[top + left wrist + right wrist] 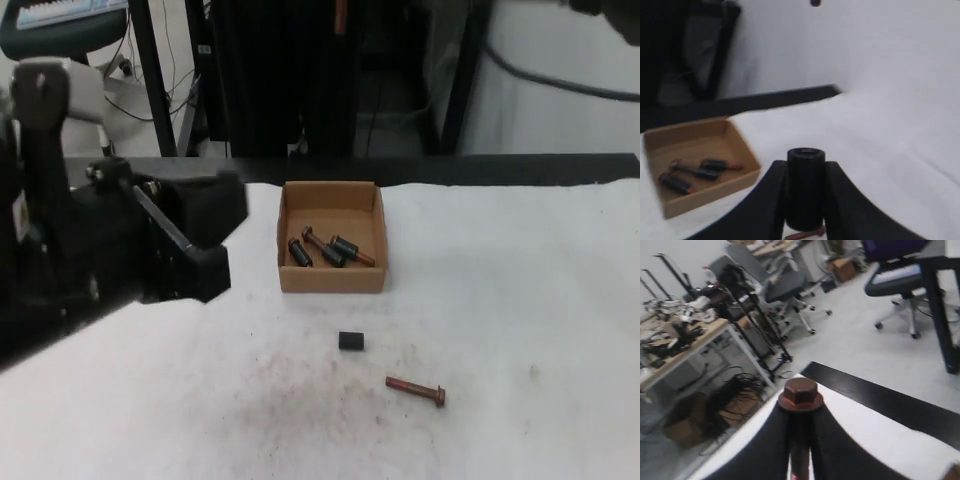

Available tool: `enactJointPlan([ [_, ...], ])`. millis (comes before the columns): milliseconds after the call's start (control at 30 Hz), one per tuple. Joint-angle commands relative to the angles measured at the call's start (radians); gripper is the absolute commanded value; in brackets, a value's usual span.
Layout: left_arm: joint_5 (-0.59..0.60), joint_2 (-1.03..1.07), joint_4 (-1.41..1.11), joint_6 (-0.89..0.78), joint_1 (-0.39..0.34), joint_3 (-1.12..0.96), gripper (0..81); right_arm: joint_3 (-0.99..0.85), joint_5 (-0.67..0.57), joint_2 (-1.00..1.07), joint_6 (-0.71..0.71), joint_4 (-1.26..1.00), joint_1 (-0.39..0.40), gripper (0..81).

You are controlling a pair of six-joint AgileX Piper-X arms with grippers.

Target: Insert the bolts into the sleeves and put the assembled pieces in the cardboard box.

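The left gripper [805,172] has its jaws clamped on a short black cylindrical sleeve [805,192]. Its bore runs across the fingers, with an open end up. The right gripper [800,412] has its jaws pinching a rusty hex-head bolt [800,392] by the shank, head up and tip pointing down. On the white tabletop [520,300] lie a loose rusty bolt [415,389], then a small black sleeve [350,341]. Farthest is the open cardboard box [331,281] holding three assembled pieces [330,248].
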Motion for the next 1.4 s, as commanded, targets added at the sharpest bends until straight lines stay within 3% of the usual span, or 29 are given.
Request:
enactJointPlan([
  [0, 0.124, -0.007, -0.259, -0.11, 0.002, 0.091, 0.4, 0.048, -0.152, -0.033, 0.053, -0.128, -0.008, 0.8],
  [133, 0.169, -0.003, -0.497, -0.195, 0.002, 0.222, 0.4, 0.158, -0.298, -0.059, 0.18, -0.401, -0.008, 0.8],
  [267, 0.238, 0.025, -0.645, -0.224, 0.002, 0.302, 0.2, 0.285, -0.37, -0.062, 0.401, -0.772, -0.008, 0.8],
  [400, 0.34, 0.08, -0.67, -0.165, 0.002, 0.301, 0.2, 0.407, -0.427, -0.062, 0.56, -1.086, 0.009, 0.8],
  [500, 0.4, 0.135, -0.67, -0.106, 0.002, 0.3, 0.2, 0.486, -0.476, -0.062, 0.602, -1.21, 0.036, 0.8],
  [633, 0.482, 0.209, -0.67, -0.043, 0.002, 0.287, 0.2, 0.566, -0.514, -0.062, 0.596, -1.227, 0.085, 0.8],
  [1000, 0.483, 0.242, -0.672, 0.172, 0.002, 0.22, 0.2, 0.66, -0.504, -0.062, 0.523, -1.229, 0.103, 0.8],
  [1367, 0.483, 0.242, -0.726, 0.173, 0.002, 0.208, 0.2, 0.662, -0.422, -0.062, 0.431, -1.229, 0.103, 0.8],
])
